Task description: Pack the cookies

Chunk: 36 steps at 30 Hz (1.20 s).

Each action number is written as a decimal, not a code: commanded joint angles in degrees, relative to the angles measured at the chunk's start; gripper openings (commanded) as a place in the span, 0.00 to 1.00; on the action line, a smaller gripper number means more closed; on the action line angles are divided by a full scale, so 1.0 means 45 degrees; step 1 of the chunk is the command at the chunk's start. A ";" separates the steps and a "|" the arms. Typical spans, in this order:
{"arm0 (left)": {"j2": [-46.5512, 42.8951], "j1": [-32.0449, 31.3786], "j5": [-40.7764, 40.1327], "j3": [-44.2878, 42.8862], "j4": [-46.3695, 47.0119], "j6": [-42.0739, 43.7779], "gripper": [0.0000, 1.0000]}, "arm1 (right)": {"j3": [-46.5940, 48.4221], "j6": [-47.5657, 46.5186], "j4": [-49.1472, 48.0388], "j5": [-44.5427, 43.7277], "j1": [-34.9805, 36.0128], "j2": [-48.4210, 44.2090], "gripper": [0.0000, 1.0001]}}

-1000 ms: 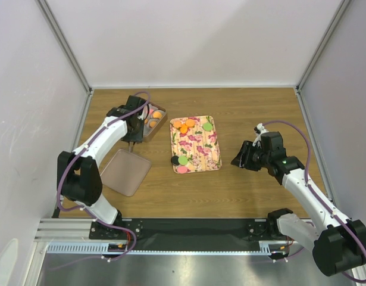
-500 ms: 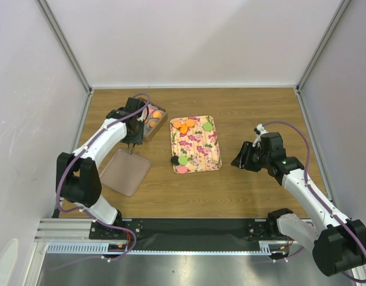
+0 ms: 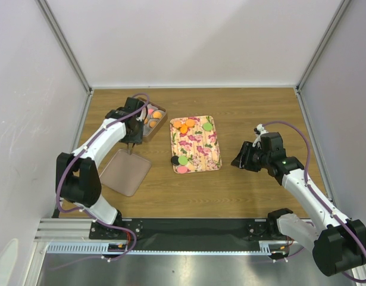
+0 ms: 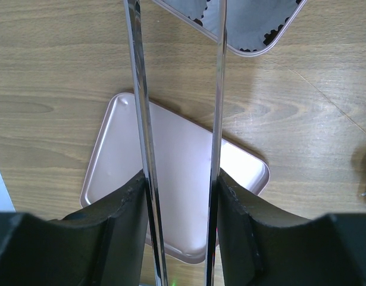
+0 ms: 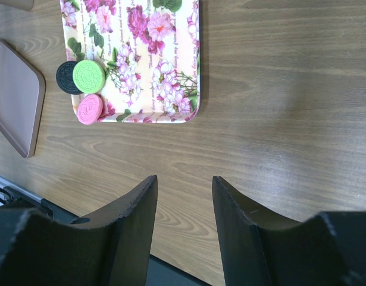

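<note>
Several cookies lie on the floral tray (image 3: 200, 146): orange ones (image 3: 184, 125) and a green one (image 3: 207, 126) at its far end, and black (image 3: 175, 160), green (image 3: 183, 159) and pink (image 3: 182, 169) ones at its near left corner. The near ones also show in the right wrist view: black (image 5: 66, 77), green (image 5: 88, 75), pink (image 5: 89, 109). More orange and pink cookies sit in a tin (image 3: 154, 121). My left gripper (image 3: 133, 132) is shut on metal tongs (image 4: 141, 119), whose prongs are apart and empty beside the tin. My right gripper (image 3: 241, 158) is open and empty, right of the tray.
A pink lid (image 3: 124, 171) lies flat left of the floral tray and below the tongs (image 4: 183, 179). White paper cups line the tin (image 4: 248, 36). White walls close in the table on three sides.
The left gripper with the tongs has shifted very slightly away from the tin. The right arm and the cookies have not moved.
</note>
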<state>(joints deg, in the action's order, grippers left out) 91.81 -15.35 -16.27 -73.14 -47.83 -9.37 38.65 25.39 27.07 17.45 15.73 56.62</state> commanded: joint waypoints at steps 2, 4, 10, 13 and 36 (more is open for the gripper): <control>-0.0792 0.0131 0.0022 -0.0230 0.0181 0.0265 0.49 | 0.0043 -0.0153 -0.0293 0.0067 -0.0057 -0.0102 0.48; -0.0832 0.0131 0.0042 -0.0327 0.0122 0.0265 0.50 | 0.0043 -0.0173 -0.0312 0.0048 -0.0057 -0.0082 0.48; -0.1085 0.0131 0.0178 -0.0659 -0.0015 0.0245 0.50 | 0.0043 -0.0153 -0.0312 0.0028 -0.0057 -0.0063 0.48; -0.1222 0.0111 0.0275 -0.0699 -0.0073 0.0226 0.50 | 0.0043 -0.0134 -0.0313 -0.0011 -0.0057 -0.0063 0.48; -0.2043 -0.2034 0.0706 -0.1499 -0.0133 -0.0301 0.50 | 0.0160 -0.0173 -0.0215 -0.0401 -0.0057 0.0074 0.48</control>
<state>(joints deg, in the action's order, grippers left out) 84.62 -22.02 -13.30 -76.66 -49.65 -9.65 38.65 25.39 27.09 16.82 15.73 56.75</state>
